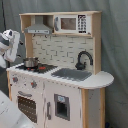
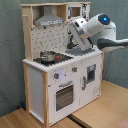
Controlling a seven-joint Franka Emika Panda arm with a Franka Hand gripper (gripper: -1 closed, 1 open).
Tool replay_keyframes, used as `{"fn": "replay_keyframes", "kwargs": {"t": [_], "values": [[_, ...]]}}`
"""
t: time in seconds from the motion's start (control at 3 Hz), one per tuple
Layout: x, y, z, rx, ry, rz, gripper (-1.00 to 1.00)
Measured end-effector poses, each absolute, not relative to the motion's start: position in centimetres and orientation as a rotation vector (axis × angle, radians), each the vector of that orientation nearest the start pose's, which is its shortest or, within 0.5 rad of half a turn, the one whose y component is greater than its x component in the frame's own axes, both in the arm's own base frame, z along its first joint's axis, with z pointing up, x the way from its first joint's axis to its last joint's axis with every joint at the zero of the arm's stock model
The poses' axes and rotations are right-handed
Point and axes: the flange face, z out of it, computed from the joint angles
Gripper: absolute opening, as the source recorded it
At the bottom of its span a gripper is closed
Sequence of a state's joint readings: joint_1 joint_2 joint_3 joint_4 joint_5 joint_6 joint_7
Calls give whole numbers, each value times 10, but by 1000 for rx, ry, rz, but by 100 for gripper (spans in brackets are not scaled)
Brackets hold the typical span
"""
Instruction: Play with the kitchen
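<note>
The kitchen (image 1: pixel 60 85) is a tall toy of white and light wood. It has a black faucet (image 1: pixel 84 59), a grey sink (image 1: pixel 74 74), a red-ringed hob (image 1: pixel 44 67) and a grey hood (image 1: pixel 39 28). A small metal pot (image 1: pixel 31 62) stands on the hob. In the first exterior view my gripper (image 1: pixel 14 50) hangs at the left edge, higher than the pot and apart from it. In the second exterior view my gripper (image 2: pixel 80 42) reaches in from the right. There it covers the sink end of the kitchen (image 2: pixel 60 75).
A toy microwave (image 1: pixel 72 23) sits in the top shelf beside the hood. The oven door (image 2: pixel 62 95) and knobs (image 2: pixel 57 76) face forward. The kitchen stands on a wooden table (image 2: pixel 107 107), with grey curtain behind.
</note>
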State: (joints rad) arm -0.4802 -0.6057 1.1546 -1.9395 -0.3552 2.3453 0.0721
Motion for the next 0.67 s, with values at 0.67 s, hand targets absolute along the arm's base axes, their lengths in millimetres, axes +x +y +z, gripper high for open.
{"fn": "replay_keyframes", "kwargs": {"t": [0.67], "values": [[359,443,626,2153,1161,975,100]]}}
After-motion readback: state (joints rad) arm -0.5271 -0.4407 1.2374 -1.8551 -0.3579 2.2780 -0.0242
